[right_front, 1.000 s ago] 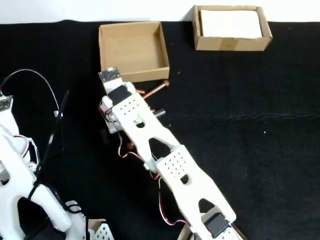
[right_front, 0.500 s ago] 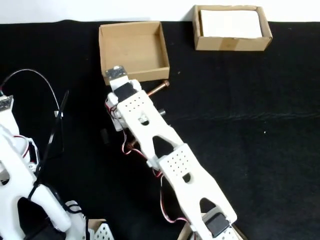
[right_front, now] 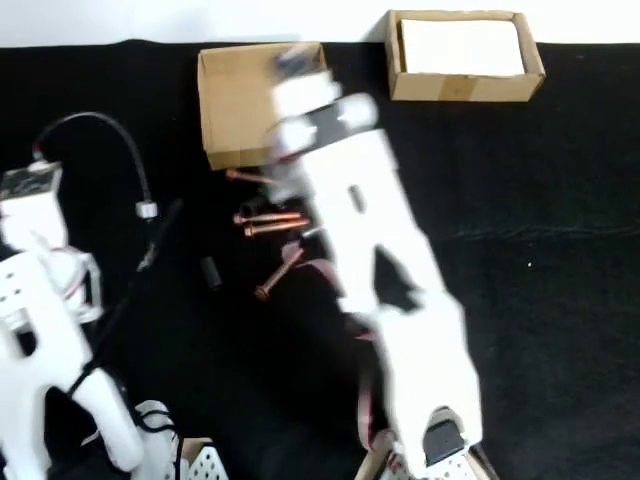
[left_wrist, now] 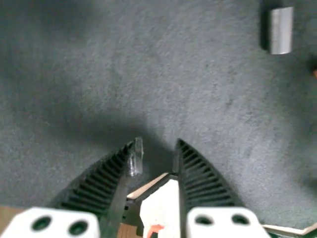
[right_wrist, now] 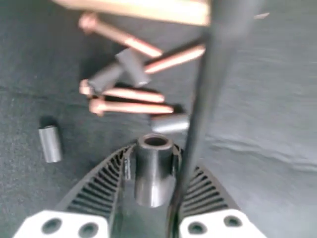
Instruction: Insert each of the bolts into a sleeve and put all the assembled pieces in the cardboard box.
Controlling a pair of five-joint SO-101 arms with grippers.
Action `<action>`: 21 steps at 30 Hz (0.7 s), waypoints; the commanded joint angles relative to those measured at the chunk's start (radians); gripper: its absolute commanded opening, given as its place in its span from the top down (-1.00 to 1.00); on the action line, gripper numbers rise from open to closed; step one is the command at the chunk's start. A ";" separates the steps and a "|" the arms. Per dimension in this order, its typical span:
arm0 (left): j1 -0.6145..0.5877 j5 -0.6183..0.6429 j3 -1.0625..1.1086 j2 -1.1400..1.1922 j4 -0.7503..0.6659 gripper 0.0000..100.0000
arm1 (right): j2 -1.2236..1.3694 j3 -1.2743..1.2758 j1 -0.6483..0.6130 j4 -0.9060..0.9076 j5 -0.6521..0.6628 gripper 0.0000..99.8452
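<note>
My right gripper (right_wrist: 151, 154) is shut on a dark sleeve (right_wrist: 150, 176), held upright above the black mat. Under it lie several copper bolts, such as a parallel pair (right_wrist: 124, 94) (right_wrist: 131, 107), with loose sleeves among them (right_wrist: 171, 123) (right_wrist: 50, 144). In the high view the right arm (right_front: 350, 200) stretches toward the open cardboard box (right_front: 215, 95), with bolts (right_front: 270, 217) (right_front: 278, 272) just left of it. Beside the left arm (right_front: 45, 300), my left gripper (left_wrist: 157, 148) is open over bare mat with nothing between its fingers. A grey sleeve (left_wrist: 281, 29) lies farther off.
A second cardboard box (right_front: 465, 88) with white contents stands at the back right. A lone sleeve (right_front: 211, 272) lies left of the bolts. A dark cable (right_wrist: 213, 74) crosses the right wrist view. A black cable (right_front: 110, 130) arcs over the left arm.
The right arm has risen and swung toward the cardboard box, uncovering the bolts it hid before. The left arm has shifted slightly up and to the right.
</note>
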 commanded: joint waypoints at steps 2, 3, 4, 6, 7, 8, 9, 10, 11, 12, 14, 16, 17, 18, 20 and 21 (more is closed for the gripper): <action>0.191 0.087 -0.038 -0.002 0.009 0.60 | -0.378 0.193 0.162 0.004 0.075 0.98; 0.242 0.112 -0.038 -0.001 0.009 0.60 | -0.433 0.239 0.200 0.004 0.086 0.98; 0.302 0.140 -0.041 -0.001 0.006 0.59 | -0.489 0.286 0.239 0.004 0.101 0.98; 0.412 0.173 -0.077 0.001 0.005 0.59 | -0.590 0.386 0.309 0.004 0.137 0.98; 0.463 0.193 -0.108 0.002 0.005 0.59 | -0.636 0.440 0.341 0.004 0.153 0.98; 0.516 0.218 -0.150 0.004 0.002 0.59 | -0.682 0.499 0.372 0.004 0.172 0.98; 0.565 0.249 -0.196 0.008 0.002 0.59 | -0.720 0.553 0.398 0.002 0.189 0.98; 0.605 0.285 -0.248 0.025 0.002 0.59 | -0.756 0.607 0.424 0.002 0.206 0.98; 0.638 0.324 -0.305 0.054 0.000 0.59 | -0.786 0.659 0.449 0.001 0.218 0.98; 0.662 0.367 -0.364 0.097 0.000 0.59 | -0.819 0.710 0.472 -0.010 0.227 0.98; 0.694 0.453 -0.476 0.222 0.008 0.59 | -0.877 0.812 0.522 -0.054 0.232 0.98; 0.713 0.548 -0.578 0.363 0.009 0.59 | -0.928 0.911 0.564 -0.107 0.232 0.98; 0.719 0.586 -0.619 0.427 0.009 0.59 | -0.951 0.960 0.578 -0.130 0.232 0.98; 0.736 0.623 -0.659 0.486 0.009 0.59 | -0.972 1.012 0.587 -0.153 0.232 0.98; 0.771 0.666 -0.742 0.578 0.009 0.59 | -1.012 1.119 0.595 -0.202 0.232 0.98; 0.800 0.666 -0.792 0.610 0.008 0.59 | -1.030 1.175 0.595 -0.236 0.232 0.98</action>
